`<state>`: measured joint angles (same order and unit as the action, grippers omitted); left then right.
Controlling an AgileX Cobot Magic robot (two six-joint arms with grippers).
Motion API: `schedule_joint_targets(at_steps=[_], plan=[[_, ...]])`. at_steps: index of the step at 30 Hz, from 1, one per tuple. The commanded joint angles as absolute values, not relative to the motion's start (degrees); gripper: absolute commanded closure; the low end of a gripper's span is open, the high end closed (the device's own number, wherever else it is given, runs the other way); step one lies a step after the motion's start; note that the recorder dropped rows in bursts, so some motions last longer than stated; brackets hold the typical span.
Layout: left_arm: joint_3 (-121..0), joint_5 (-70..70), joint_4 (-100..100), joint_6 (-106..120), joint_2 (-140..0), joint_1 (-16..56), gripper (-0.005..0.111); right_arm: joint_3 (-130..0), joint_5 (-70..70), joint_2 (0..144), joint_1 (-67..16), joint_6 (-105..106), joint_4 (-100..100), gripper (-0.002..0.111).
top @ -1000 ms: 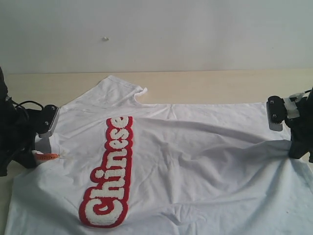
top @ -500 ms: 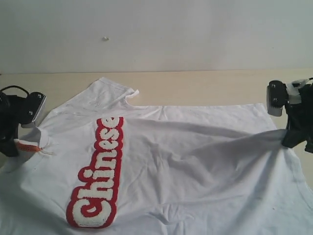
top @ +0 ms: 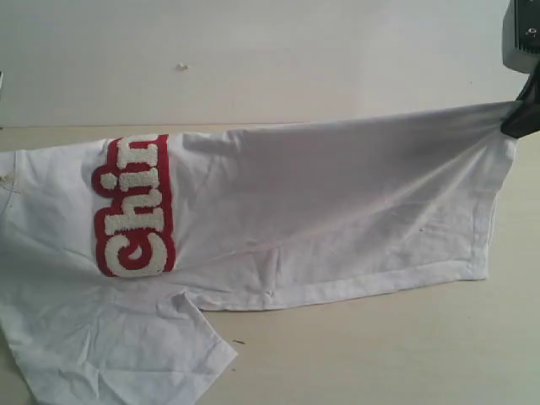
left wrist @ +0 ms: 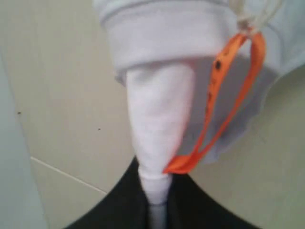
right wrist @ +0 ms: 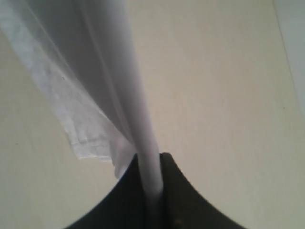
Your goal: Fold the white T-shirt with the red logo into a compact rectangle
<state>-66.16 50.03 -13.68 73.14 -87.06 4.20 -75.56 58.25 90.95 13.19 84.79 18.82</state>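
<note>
A: Where's the shirt rn?

B: The big white cotton short-sleeved T-shirt (top: 337, 194) hangs stretched sideways across the ext. view; its top edge is held up, running from far left to the top-right corner; its lower part drapes onto the pale wooden desk (top: 380, 354); a loose flap lies flat at bottom left; the stitched hem (top: 380, 283) runs along the lower edge and up the right side.

A: And the logo?

B: The long red-bordered patch of fuzzy white letters (top: 135, 207) sits on the left part of the cloth, facing the cam; only "Chin" reads; the rest goes over the top edge, hidden.

A: Tools?

B: The right tool (top: 516, 118) is black, at the top-right of the ext. view, clamped on the shirt's corner; in its wrist cam the black fingers (right wrist: 128, 200) are closed tight on a narrow fold, w/ cloth hanging beside it above the desk. The left tool (left wrist: 155, 195) shows in its own wrist cam, pinched closed on a bunched cone of cloth just below the ribbed collar (left wrist: 167, 33); the thin orange neck tag loop (left wrist: 224, 105) hangs from the collar against that bunch, its low end near the tool's tips.

A: Backdrop?

B: A plain white wall (top: 295, 51) behind the desk.
</note>
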Motion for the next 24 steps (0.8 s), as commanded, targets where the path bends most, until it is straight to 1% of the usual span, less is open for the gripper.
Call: schedule_joint_targets(at_steps=[1,7,15,24], plan=[[-67.81,49.09,-14.57,67.73,-82.69,3.94,0.107,-75.97,58.73,87.62,13.30,84.28,21.56,0.108],[-71.30,49.31,-14.46,59.85,-75.42,3.94,0.107,-75.97,58.73,81.22,13.30,83.91,24.21,0.108],[-71.42,49.65,-15.87,53.12,-69.02,3.94,0.107,-75.97,58.62,74.38,13.30,80.75,25.42,0.108],[-71.42,50.10,-17.76,48.82,-60.10,3.94,0.107,-75.97,57.12,68.10,13.30,76.26,32.97,0.108]])
